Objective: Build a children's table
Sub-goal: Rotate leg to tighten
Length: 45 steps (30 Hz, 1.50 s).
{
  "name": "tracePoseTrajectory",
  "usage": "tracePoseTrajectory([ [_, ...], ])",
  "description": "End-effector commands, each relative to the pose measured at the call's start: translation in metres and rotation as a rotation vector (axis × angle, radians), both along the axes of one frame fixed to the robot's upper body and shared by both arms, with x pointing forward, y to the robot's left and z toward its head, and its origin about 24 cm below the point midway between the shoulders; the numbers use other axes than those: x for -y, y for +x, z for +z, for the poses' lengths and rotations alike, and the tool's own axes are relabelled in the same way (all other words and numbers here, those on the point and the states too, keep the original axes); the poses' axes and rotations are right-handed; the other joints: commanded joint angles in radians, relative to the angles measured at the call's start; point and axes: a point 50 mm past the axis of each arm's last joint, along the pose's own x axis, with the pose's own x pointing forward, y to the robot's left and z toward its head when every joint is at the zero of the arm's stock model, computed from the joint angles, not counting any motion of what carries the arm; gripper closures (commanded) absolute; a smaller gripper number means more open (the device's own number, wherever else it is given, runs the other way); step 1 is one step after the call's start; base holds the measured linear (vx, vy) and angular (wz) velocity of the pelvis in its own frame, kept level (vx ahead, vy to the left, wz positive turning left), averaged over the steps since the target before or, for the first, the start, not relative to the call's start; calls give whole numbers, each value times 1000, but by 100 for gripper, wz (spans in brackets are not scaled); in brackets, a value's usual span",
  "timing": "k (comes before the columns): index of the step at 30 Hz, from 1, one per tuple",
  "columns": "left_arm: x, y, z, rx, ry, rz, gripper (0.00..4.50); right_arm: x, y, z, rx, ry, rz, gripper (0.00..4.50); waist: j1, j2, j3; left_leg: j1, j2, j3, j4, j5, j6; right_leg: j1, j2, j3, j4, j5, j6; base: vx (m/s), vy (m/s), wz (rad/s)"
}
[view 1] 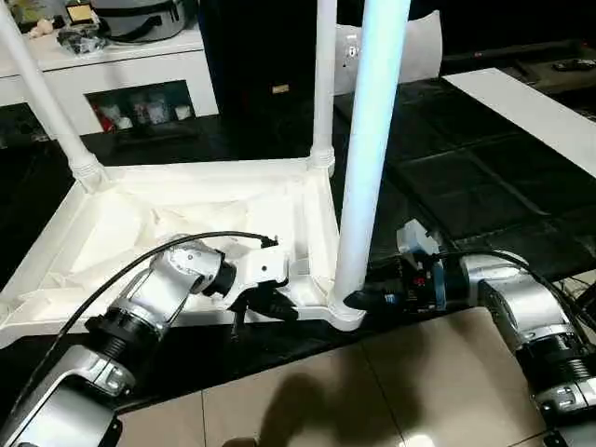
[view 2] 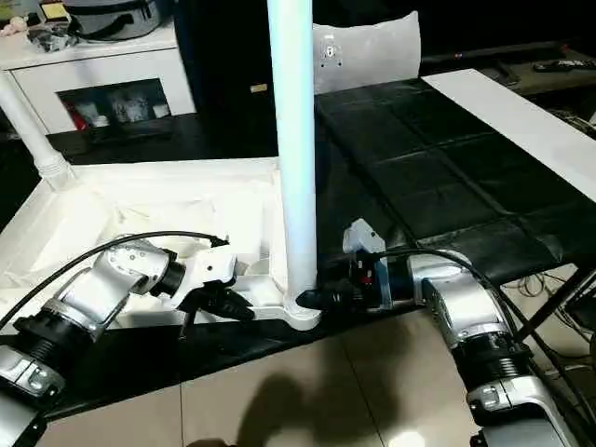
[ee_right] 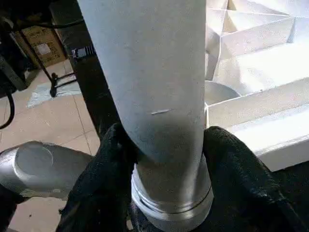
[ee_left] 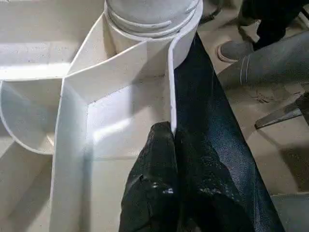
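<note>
Three long round tapered white plastic legs, incl. the near-corner leg (view 1: pixel 371 149), stand upright in corner sockets of the upside-down white plastic children's table top (view 1: pixel 140 233), ribbed underside up, on the black padded worktop (view 1: pixel 484 177). Left pincer (ee_left: pixel 173 140) is closed tight on the top's thin near rim, just beside that corner socket. Right pincer (ee_right: pixel 166 145) sits nearly closed w/ both black fingers (ee_right: pixel 104 169) pressed against the near-corner leg's base, just above its threaded collar.

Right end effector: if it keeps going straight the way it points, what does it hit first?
The near leg: the right end effector already has a finger either side of its base, so it meets the leg immediately.
</note>
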Motion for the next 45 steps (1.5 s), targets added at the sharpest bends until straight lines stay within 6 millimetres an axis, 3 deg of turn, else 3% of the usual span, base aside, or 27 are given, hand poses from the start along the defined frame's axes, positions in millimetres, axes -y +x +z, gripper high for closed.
tracePoseTrajectory([
  [1,10,-13,-11,-53,34,-98,450,-7,3,6,32,18,22,259,-1,-16,-66,5,28,-1,-59,-225,66,54,-54,41,-63,-333,-184,0,0,0],
  [6,10,-13,-11,-55,34,-100,450,-5,7,5,6,28,-39,259,-3,-17,-64,5,27,-1,-60,-237,63,55,-53,40,-65,-345,-183,0,0,0],
  [9,10,-13,-12,-53,37,-98,450,-6,8,6,-25,56,-51,189,-5,-16,-63,7,27,-3,-62,-249,58,55,-53,40,-68,-374,-174,0,0,0],
  [12,10,-13,-12,-54,37,-97,450,-8,8,6,-18,49,-42,179,-2,-14,-65,11,30,-2,-61,-250,54,51,-54,42,-67,-360,-179,0,0,0],
  [17,10,-13,-12,-56,38,-96,450,-9,10,5,19,21,-44,132,-2,-16,-66,8,28,-2,-61,-237,54,54,-54,41,-63,-338,-187,0,0,0],
  [20,9,-13,-12,-57,40,-94,450,-8,8,5,-6,25,-29,132,-1,-17,-65,8,28,-2,-61,-240,57,54,-54,42,-64,-349,-183,0,0,0],
  [22,9,-13,-13,-57,41,-92,450,-7,7,6,-14,28,-20,168,-1,-16,-66,7,29,-2,-61,-237,57,55,-54,42,-63,-342,-184,0,0,0],
  [25,8,-14,-13,-58,42,-90,450,-6,6,6,-15,33,-14,177,-1,-16,-66,7,29,-2,-60,-235,60,55,-54,42,-62,-327,-189,0,0,0],
  [31,9,-14,-13,-59,42,-91,450,-7,4,4,-21,41,-2,236,-2,-15,-65,7,29,-2,-61,-240,56,55,-54,41,-64,-342,-183,0,0,0],
  [40,14,-15,-12,-74,-12,-67,450,-13,-1,4,-31,91,-9,246,0,-17,-66,6,28,-1,-60,-231,59,56,-54,42,-63,-332,-185,0,0,0],
  [43,20,-12,-9,-95,-74,22,450,-17,6,1,-25,106,-149,246,-3,-14,-64,5,29,-2,-62,-234,55,55,-54,42,-63,-340,-185,0,0,0],
  [45,24,-8,-9,-97,-98,101,450,-20,12,-5,-12,79,-265,247,-12,-15,-58,6,25,-3,-66,-260,34,51,-53,39,-70,-409,-164,0,0,0],
])
